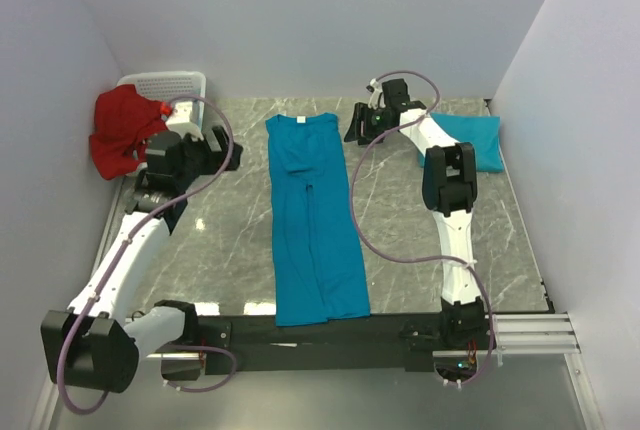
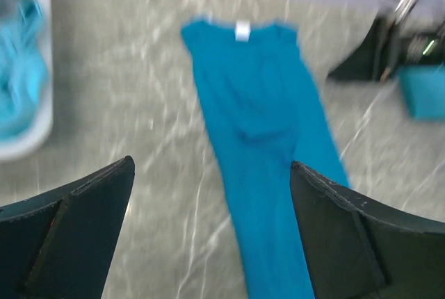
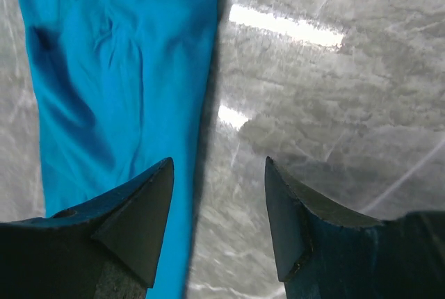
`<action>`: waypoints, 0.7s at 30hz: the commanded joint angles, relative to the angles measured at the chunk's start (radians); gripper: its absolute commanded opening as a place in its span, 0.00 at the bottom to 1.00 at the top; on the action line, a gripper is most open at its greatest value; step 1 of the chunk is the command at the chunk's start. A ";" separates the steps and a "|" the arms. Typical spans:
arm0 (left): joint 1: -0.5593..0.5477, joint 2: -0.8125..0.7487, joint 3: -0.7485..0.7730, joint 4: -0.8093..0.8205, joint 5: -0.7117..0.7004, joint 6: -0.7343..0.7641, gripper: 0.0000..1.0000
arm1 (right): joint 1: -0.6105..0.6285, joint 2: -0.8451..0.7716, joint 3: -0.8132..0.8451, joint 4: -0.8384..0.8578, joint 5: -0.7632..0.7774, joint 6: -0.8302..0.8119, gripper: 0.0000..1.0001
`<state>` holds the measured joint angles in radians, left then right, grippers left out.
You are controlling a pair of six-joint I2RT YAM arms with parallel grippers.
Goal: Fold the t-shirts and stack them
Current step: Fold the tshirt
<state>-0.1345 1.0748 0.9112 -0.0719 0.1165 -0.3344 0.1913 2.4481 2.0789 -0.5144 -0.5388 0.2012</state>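
Observation:
A teal-blue t-shirt (image 1: 312, 220) lies on the table folded lengthwise into a long narrow strip, collar at the far end. It also shows in the left wrist view (image 2: 268, 146) and the right wrist view (image 3: 111, 83). A folded teal t-shirt (image 1: 470, 140) lies at the far right; it shows in the left wrist view (image 2: 423, 90). My left gripper (image 1: 225, 150) is open and empty, left of the strip's collar end. My right gripper (image 1: 357, 125) is open and empty, just right of the collar end, its left finger (image 3: 135, 219) over the strip's edge.
A white basket (image 1: 165, 90) stands at the far left with a red cloth (image 1: 122, 130) draped over it and light blue cloth inside (image 2: 17, 69). Grey marble table (image 1: 420, 240) with walls on three sides. A black rail (image 1: 330, 330) runs along the near edge.

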 commanded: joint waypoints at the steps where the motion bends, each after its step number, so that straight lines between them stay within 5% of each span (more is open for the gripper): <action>1: -0.001 -0.009 -0.055 -0.012 0.046 0.063 0.99 | 0.017 0.031 0.101 -0.009 0.005 0.104 0.61; 16: 0.003 0.002 -0.051 0.017 0.135 0.044 0.98 | 0.051 0.175 0.207 -0.047 -0.053 0.162 0.48; 21: 0.010 0.040 -0.040 0.024 0.204 0.020 0.96 | 0.051 0.180 0.217 -0.041 -0.073 0.178 0.25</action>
<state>-0.1314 1.0977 0.8268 -0.0856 0.2523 -0.3058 0.2375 2.6057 2.2593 -0.5426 -0.5964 0.3618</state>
